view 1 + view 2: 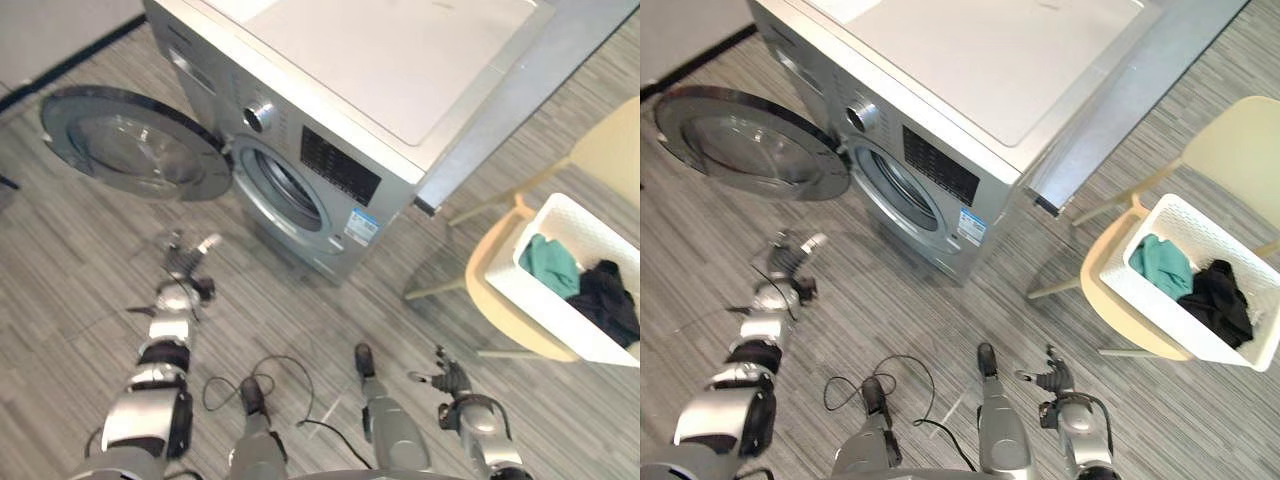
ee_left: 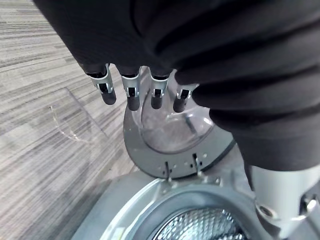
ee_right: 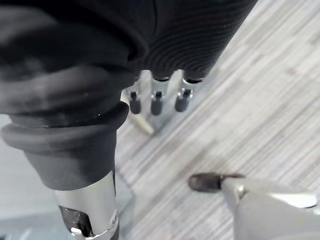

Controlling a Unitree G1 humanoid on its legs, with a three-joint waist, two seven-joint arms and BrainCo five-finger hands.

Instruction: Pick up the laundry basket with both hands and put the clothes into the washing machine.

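A white laundry basket (image 1: 533, 292) stands on a cream chair (image 1: 487, 272) at the right, with a teal cloth (image 1: 548, 262) and a black cloth (image 1: 607, 298) in it. The silver washing machine (image 1: 330, 110) stands ahead, its round door (image 1: 130, 145) swung open to the left and its drum opening (image 1: 285, 190) bare. My left hand (image 1: 183, 258) hangs low over the floor in front of the open door, fingers (image 2: 131, 95) straight, holding nothing. My right hand (image 1: 450, 380) hangs low at the lower right, well short of the chair, fingers (image 3: 156, 102) relaxed and holding nothing.
Grey striped floor lies between me and the machine. A grey panel (image 1: 520, 100) runs along the machine's right side, next to the chair. The open door (image 2: 170, 135) juts out over the floor on the left.
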